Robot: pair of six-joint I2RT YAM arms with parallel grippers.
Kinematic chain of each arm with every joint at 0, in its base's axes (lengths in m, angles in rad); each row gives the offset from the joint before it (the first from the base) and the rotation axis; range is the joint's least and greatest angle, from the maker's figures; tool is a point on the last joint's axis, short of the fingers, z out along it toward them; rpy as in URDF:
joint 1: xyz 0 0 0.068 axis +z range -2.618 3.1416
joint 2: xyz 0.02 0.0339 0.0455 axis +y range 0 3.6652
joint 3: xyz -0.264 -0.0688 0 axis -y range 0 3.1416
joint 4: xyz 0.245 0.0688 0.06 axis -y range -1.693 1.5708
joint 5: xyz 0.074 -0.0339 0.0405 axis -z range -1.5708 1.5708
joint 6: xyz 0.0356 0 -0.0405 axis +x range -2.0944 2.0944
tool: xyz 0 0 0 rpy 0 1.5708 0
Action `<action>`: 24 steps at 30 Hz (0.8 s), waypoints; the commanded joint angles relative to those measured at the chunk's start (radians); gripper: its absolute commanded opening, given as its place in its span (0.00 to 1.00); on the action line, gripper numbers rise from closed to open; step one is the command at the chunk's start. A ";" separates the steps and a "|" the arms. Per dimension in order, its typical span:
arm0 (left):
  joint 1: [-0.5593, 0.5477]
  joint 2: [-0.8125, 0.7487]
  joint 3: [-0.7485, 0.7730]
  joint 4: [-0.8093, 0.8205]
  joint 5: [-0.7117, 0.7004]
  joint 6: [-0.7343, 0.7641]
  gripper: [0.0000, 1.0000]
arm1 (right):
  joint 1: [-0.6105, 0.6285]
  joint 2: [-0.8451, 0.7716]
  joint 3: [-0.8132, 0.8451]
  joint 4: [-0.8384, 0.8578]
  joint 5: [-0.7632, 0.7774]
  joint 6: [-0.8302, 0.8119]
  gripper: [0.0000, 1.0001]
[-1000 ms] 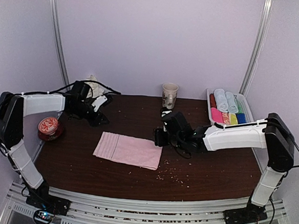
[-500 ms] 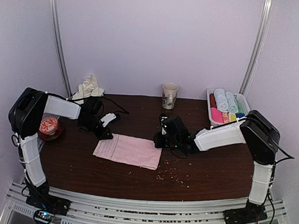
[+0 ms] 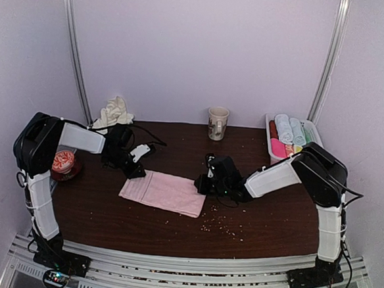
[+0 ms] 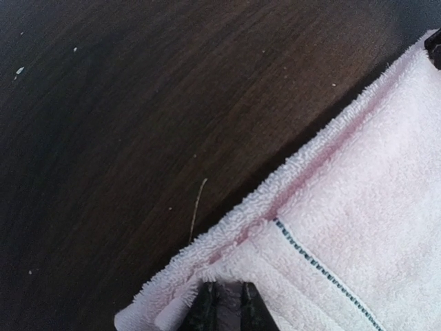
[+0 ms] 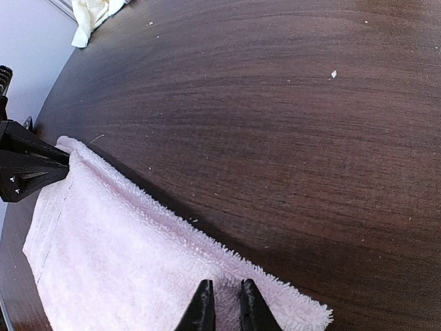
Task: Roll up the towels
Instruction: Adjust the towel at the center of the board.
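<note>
the pale pink cloth towel (image 4: 358, 207) runs off the right and bottom edges of the left wrist view, where the left gripper (image 4: 225, 307) shows only its fingertips (image 4: 204, 314); the right gripper (image 5: 222, 303) is cropped likewise. from above, the towel's far corners hide under both grippers, and the round red tin (image 3: 63, 163) at the left edge of the table (image 3: 272, 222) sits partly behind the left arm (image 3: 80, 138).

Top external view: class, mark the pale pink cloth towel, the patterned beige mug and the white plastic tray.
Pale pink cloth towel (image 3: 165, 192), top external view, middle of cloth.
Patterned beige mug (image 3: 217, 123), top external view, side wall.
White plastic tray (image 3: 267, 128), top external view, left rim.
</note>
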 commanded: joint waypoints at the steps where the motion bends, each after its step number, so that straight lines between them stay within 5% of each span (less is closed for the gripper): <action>1: 0.001 0.035 0.016 -0.018 -0.068 0.011 0.16 | -0.005 -0.039 -0.021 0.006 -0.055 -0.015 0.17; 5: 0.001 -0.003 0.045 -0.040 -0.070 0.018 0.31 | 0.011 -0.114 -0.039 0.005 -0.081 -0.056 0.22; 15: 0.001 -0.159 0.048 -0.063 -0.029 0.028 0.97 | 0.105 -0.249 -0.127 -0.005 -0.055 -0.070 0.28; 19: 0.002 -0.223 -0.018 -0.070 0.019 0.055 0.94 | 0.163 -0.236 -0.148 0.033 -0.068 -0.049 0.29; 24: 0.001 -0.272 -0.115 -0.092 0.075 0.101 0.57 | 0.188 -0.210 -0.207 0.161 -0.103 0.025 0.26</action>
